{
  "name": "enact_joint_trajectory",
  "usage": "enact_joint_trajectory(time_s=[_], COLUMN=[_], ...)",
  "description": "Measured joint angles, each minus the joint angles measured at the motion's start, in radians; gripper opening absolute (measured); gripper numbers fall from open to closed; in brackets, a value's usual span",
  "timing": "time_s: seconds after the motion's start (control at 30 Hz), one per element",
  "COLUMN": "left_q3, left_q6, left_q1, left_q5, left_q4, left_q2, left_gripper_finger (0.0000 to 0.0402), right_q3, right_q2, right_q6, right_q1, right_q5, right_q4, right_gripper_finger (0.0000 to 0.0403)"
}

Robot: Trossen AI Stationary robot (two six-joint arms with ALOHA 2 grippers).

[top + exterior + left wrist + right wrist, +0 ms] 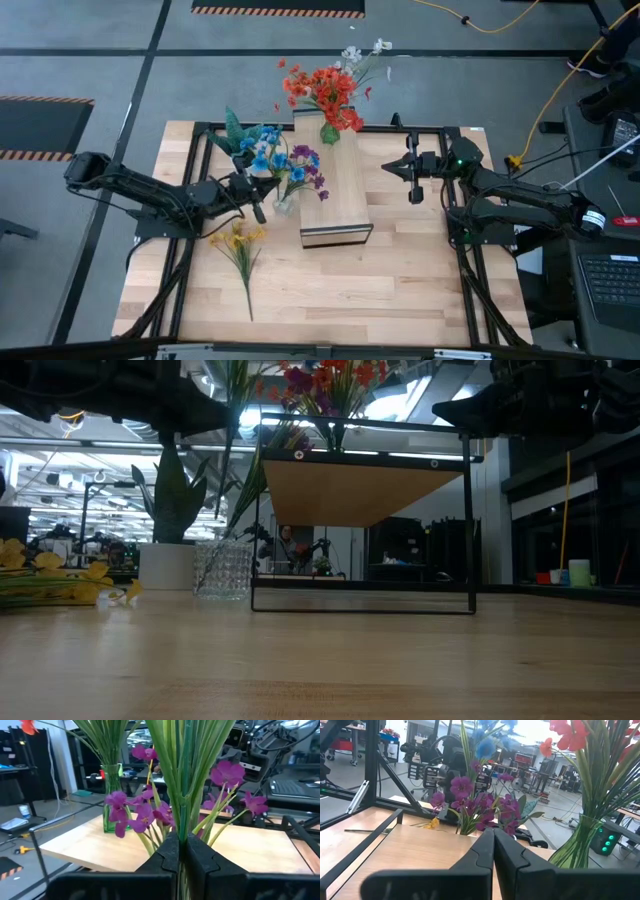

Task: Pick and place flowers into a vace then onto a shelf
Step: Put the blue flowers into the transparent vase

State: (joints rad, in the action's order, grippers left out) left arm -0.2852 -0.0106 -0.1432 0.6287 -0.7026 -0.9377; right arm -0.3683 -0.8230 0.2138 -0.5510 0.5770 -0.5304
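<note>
Beside the shelf (pixel 333 190) on the worktop (pixel 330 285), the left gripper (pixel 258 207) clamps blue flowers (pixel 306 168) by their stems over a clear vase (pixel 284 204), likely needing lowering and release, while the right gripper (pixel 414 187) waits shut.

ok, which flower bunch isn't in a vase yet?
The yellow bunch: it lies flat on the table in front of the left arm. The red and purple bunches stand upright in vases.
</note>
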Motion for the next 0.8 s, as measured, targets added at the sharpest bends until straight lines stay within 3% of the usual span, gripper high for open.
enact_joint_trajectory(time_s=[0.37,0.8], left_q3=[0.000,0.000], left_q6=[0.040,0.086], left_q1=[0.084,0.099], left_q5=[-0.091,-0.096], left_q4=[-0.033,-0.060], left_q2=[-0.073,-0.187], left_gripper_finger=[0.0007,0.0007], right_q3=[0.000,0.000], right_q2=[0.000,0.000], right_q6=[0.000,0.000], right_q1=[0.000,0.000], right_q5=[0.000,0.000], right_q4=[0.000,0.001], right_gripper_finger=[0.0012,0.0012])
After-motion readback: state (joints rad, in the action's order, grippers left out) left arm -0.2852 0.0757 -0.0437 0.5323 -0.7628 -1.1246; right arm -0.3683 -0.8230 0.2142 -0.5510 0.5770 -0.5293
